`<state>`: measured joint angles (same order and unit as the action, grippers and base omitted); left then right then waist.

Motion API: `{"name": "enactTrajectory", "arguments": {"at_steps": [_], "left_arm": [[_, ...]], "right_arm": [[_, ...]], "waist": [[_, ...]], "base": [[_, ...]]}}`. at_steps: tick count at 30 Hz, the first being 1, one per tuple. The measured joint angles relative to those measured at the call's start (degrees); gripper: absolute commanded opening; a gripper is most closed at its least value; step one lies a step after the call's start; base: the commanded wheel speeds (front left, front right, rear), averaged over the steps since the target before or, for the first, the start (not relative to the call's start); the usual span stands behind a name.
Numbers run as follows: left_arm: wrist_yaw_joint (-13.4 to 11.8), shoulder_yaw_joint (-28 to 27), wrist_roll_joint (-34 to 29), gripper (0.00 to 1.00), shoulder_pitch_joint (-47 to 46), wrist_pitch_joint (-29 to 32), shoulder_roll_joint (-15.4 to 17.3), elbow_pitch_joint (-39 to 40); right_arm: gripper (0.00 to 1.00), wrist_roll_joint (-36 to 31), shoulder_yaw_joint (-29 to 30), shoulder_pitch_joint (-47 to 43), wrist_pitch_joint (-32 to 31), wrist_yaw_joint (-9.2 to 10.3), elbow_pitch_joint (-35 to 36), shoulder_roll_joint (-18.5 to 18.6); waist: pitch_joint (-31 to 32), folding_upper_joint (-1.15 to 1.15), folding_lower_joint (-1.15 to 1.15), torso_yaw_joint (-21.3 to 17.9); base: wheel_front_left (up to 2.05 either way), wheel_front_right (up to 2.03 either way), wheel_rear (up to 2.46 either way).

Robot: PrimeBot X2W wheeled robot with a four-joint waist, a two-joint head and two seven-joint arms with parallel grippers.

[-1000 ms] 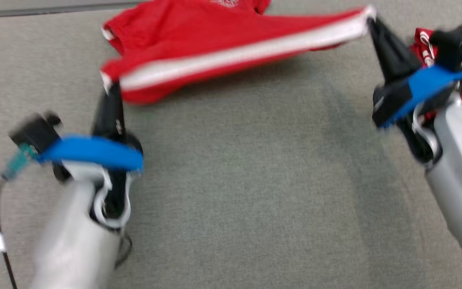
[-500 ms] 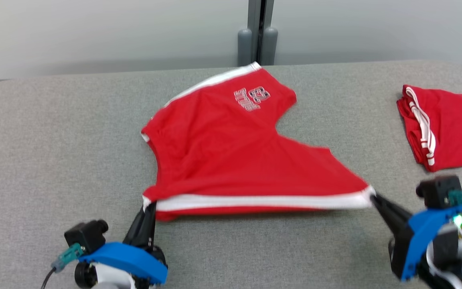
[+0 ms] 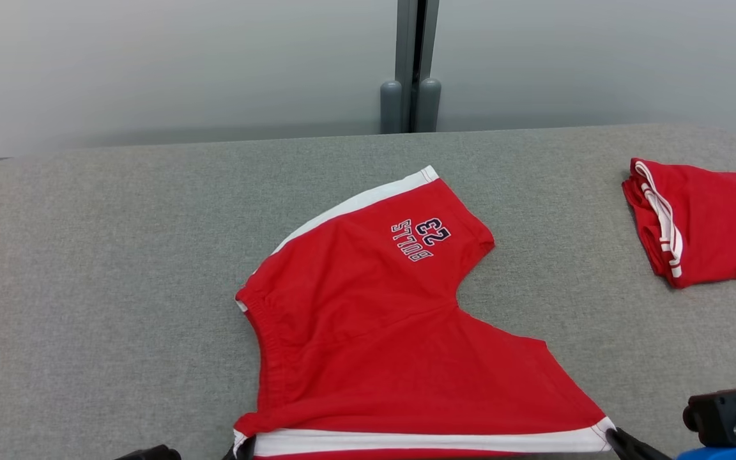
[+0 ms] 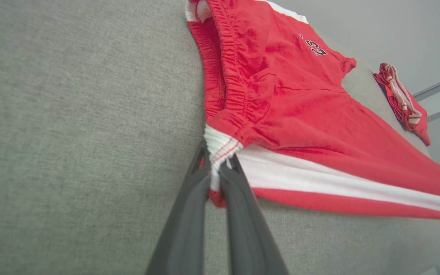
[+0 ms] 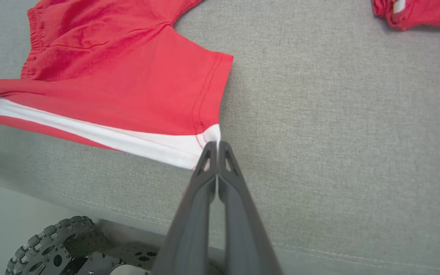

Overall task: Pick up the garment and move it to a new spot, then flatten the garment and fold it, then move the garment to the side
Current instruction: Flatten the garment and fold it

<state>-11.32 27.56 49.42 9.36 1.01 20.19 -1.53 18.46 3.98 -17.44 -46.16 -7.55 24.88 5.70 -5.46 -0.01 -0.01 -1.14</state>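
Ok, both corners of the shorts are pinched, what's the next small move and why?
Probably lower the held edge onto the grey padded table, keeping it taut. The left fingers and right fingers each pinch an end of the white side stripe on the red shorts; that edge looks slightly raised, while the rest lies flat.

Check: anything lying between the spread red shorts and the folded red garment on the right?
The stretch is bare. In the head view, plain grey fabric surface lies between the red shorts and the folded red garment.
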Motion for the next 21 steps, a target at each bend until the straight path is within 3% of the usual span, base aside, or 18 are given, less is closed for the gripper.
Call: {"name": "enactTrajectory", "arguments": {"at_steps": [5, 8, 14, 21], "left_arm": [[-1.3, 0.6, 1.0, 0.0, 1.2, 1.9, -0.3, 6.1], [-1.3, 0.7, 1.3, 0.0, -0.5, 2.2, -1.2, 7.0], [-0.5, 0.2, 2.1, 0.0, -7.2, 3.0, -3.3, 5.5], [1.9, -1.1, 3.2, 0.0, -16.4, 1.4, -7.6, -2.0]], "right_arm": [[0.0, -1.7, 0.7, 0.4, 2.0, 0.04, 2.0, 0.7], [0.0, -2.3, 0.5, 5.5, 5.2, 0.04, 0.9, 3.5], [0.0, -1.4, -3.2, 17.6, 9.3, 0.05, -6.7, 8.4], [0.0, 1.2, -8.2, 32.6, 14.6, 0.05, -19.6, 12.7]], "waist": [[-0.2, 0.01, 0.0, 0.8], [-0.5, 0.01, 0.01, 1.2], [-1.9, 0.01, 0.01, 2.2], [-4.2, 0.02, 0.02, 4.4]], "base": [[0.0, 0.0, 0.0], [0.0, 0.0, 0.0], [0.0, 0.0, 0.0], [0.0, 0.0, 0.0]]}}
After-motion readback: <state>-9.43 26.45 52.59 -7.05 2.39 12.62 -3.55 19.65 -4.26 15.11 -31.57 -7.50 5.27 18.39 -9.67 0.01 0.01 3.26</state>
